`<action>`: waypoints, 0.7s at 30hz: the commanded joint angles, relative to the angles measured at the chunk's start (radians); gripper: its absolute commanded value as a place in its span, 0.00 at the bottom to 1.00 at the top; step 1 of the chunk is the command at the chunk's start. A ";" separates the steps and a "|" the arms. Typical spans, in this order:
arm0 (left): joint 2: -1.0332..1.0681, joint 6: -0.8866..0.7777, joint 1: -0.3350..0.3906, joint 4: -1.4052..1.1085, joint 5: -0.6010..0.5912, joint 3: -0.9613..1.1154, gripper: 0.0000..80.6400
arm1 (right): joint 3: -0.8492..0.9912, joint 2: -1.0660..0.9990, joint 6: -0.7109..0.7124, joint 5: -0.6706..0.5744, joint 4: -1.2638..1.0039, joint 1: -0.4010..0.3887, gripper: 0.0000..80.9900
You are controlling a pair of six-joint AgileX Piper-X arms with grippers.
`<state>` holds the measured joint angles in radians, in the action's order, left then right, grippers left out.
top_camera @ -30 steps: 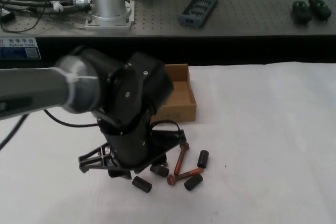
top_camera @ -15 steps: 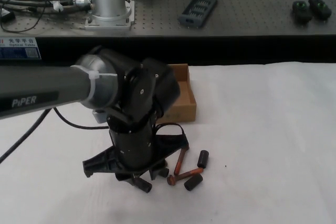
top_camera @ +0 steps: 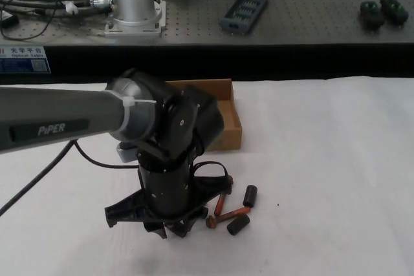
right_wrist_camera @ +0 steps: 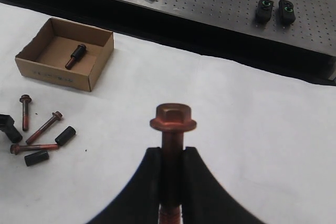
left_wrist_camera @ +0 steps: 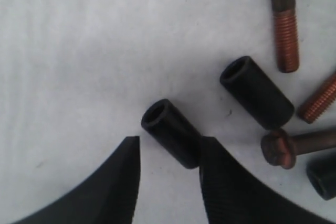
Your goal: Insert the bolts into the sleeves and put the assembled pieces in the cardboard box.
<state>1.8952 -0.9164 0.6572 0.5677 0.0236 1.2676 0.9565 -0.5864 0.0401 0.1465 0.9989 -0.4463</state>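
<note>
High view: the left arm (top_camera: 162, 179) hangs down over the white cloth (top_camera: 336, 159), at about 7 o'clock from the cardboard box (top_camera: 228, 135), with its wrist above the near edge of a loose heap of parts. At the arm's 3 o'clock lie two coppery bolts (top_camera: 224, 200) at an angle to each other, with a black sleeve at 1 o'clock (top_camera: 250, 195) and another at 5 o'clock (top_camera: 238, 224) of them.

Seen from the left wrist, the left gripper (left_wrist_camera: 170, 144) has its jaws spread. A sleeve (left_wrist_camera: 169, 129) lies on its side between them, hard against one finger (left_wrist_camera: 226, 182) and apart from the other. A second sleeve (left_wrist_camera: 256, 92) lies just beside it, and a flanged bolt head (left_wrist_camera: 277, 148) is near that.

Farther right, the right gripper (right_wrist_camera: 170, 156) is pressed together on the shank of a bolt (right_wrist_camera: 173, 121), which stands upright with its hexagonal head above the fingertips, well apart from the heap. From this wrist the box's inside shows one assembled piece (right_wrist_camera: 75, 56) lying on the floor.
</note>
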 commanded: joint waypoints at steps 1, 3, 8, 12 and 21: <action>0.029 -0.004 -0.005 0.005 0.017 0.000 0.34 | 0.003 0.006 -0.001 0.002 -0.010 0.005 0.05; 0.034 -0.005 -0.005 -0.012 0.017 0.000 0.34 | 0.003 0.006 -0.001 0.002 -0.007 0.005 0.05; 0.043 0.003 -0.005 -0.024 0.024 0.000 0.34 | 0.003 0.006 -0.001 0.002 0.021 0.005 0.05; 0.042 0.029 -0.005 -0.024 0.063 0.000 0.34 | 0.003 0.006 -0.001 0.002 0.028 0.005 0.05; 0.042 0.056 -0.005 -0.024 0.070 0.000 0.03 | 0.003 0.006 -0.001 0.002 0.028 0.005 0.05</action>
<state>1.9295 -0.8713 0.6572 0.5226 0.0715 1.2660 0.9565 -0.5864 0.0401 0.1465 1.0274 -0.4463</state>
